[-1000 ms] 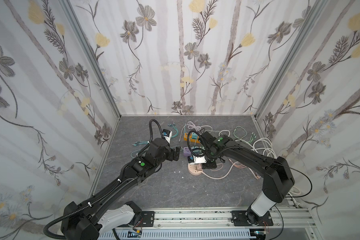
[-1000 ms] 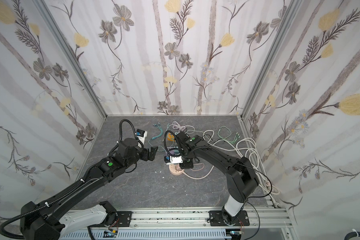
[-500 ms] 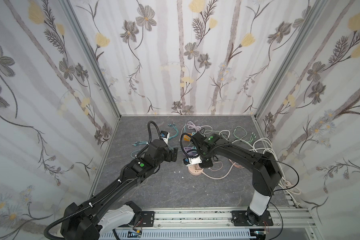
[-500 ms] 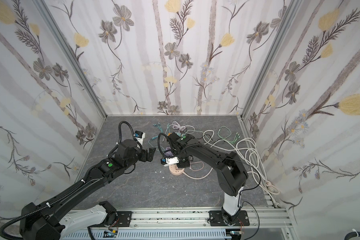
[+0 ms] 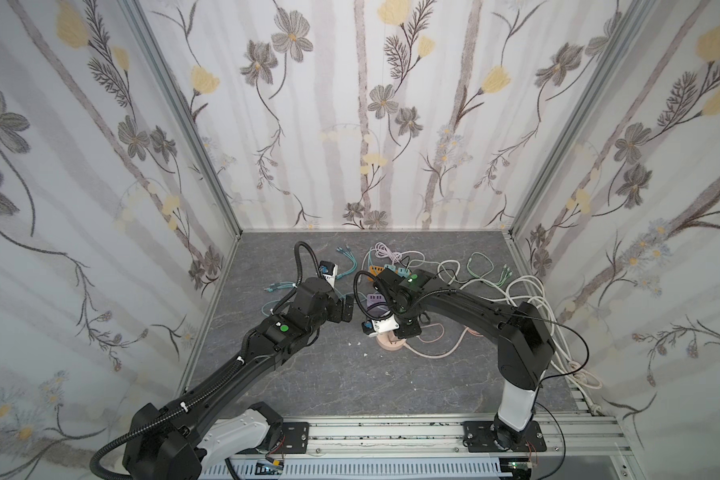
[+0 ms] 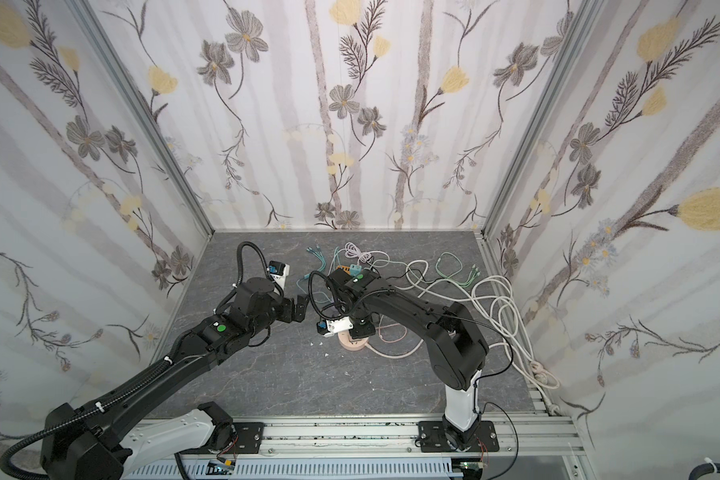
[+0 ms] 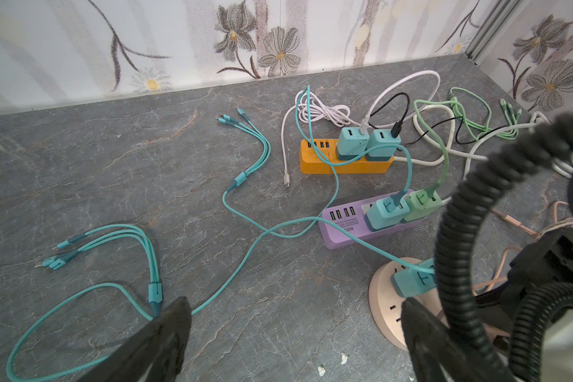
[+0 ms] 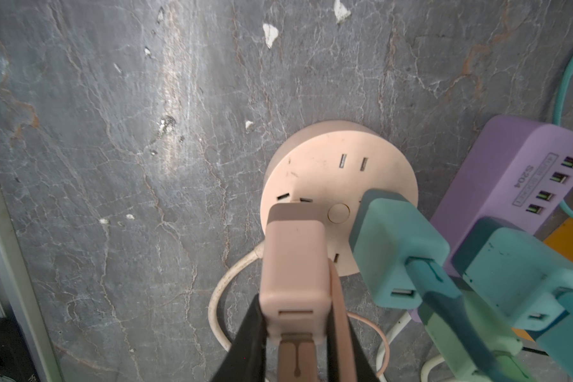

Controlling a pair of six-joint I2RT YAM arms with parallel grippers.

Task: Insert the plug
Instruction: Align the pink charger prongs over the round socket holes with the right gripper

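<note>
The pink plug (image 8: 293, 264) is being gripped by the right end effector (image 8: 295, 307), closed narrowly around it, at the face of the round socket (image 8: 315, 172) on the desk (image 8: 113, 165), with seating being judged unfinished since the prongs are hidden, while the left end effector (image 7: 295, 307) is being shown spread wide and empty.

On the desk (image 5: 329, 382) the round socket (image 5: 388, 345) sits foremost, a power strip (image 5: 375, 300) just behind it, a second strip (image 5: 374, 271) farther back, cables (image 5: 516, 299) to the right.
</note>
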